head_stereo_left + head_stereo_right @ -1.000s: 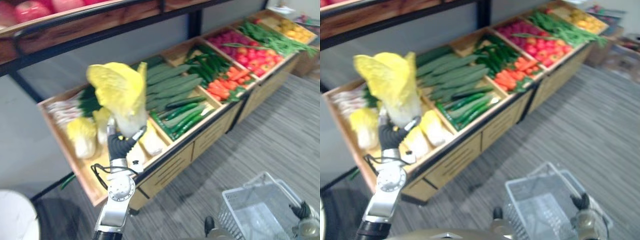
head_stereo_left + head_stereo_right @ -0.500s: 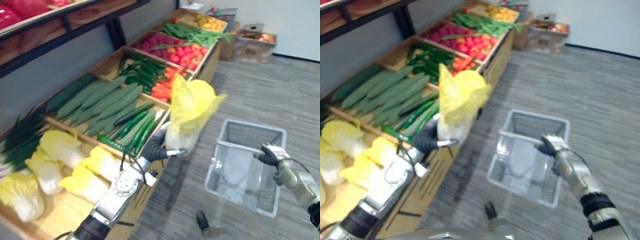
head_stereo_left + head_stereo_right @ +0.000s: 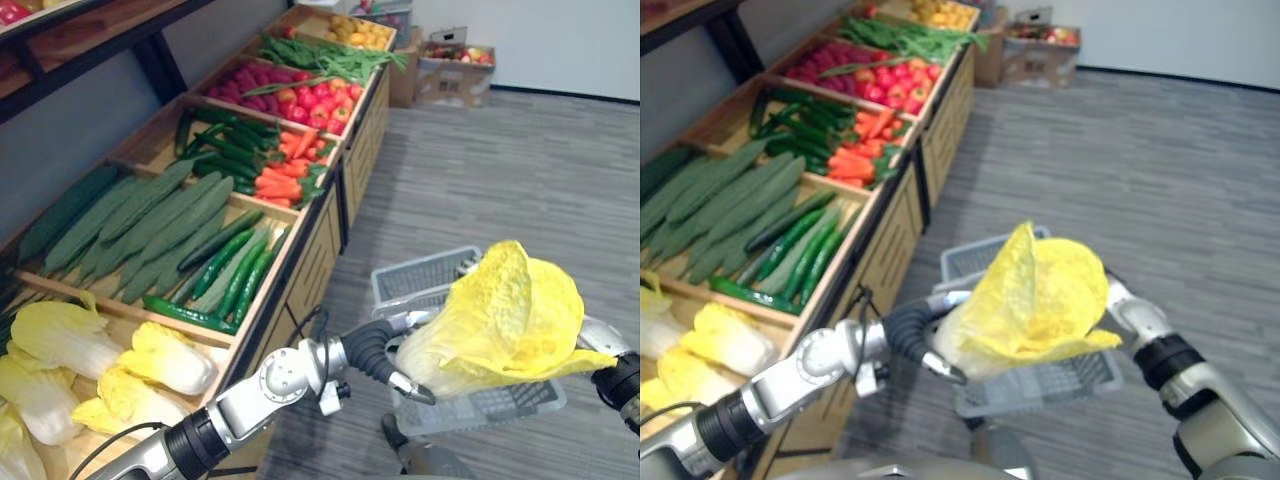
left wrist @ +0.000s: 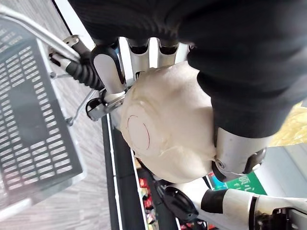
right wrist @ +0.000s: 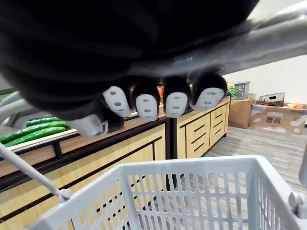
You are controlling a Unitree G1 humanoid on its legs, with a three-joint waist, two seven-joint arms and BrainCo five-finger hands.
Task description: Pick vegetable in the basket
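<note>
Your cabbage (image 3: 500, 320) now hangs right over the basket (image 5: 187, 166), leaves spread above the open top and its pale stump end toward the shelf side. The left hand (image 3: 380, 350) has its fingers and thumb curled tight round that stump; the left wrist view shows the white base seated firmly in the palm. Half a second ago the cabbage was beside the basket, on its shelf side, and a second ago it was well away over the bin of other cabbages (image 3: 160, 355). So the carry is as good as done, and you have only the lowering and the release left. The right hand (image 5: 146, 106) has its fingers wrapped round the basket's handle and holds it off the floor under the cabbage. The head looks wider than it is heavy, so I judge the leaves may catch the rim; bring it down stump first if you can. The shelf (image 3: 300, 215) stands well apart from the basket.
</note>
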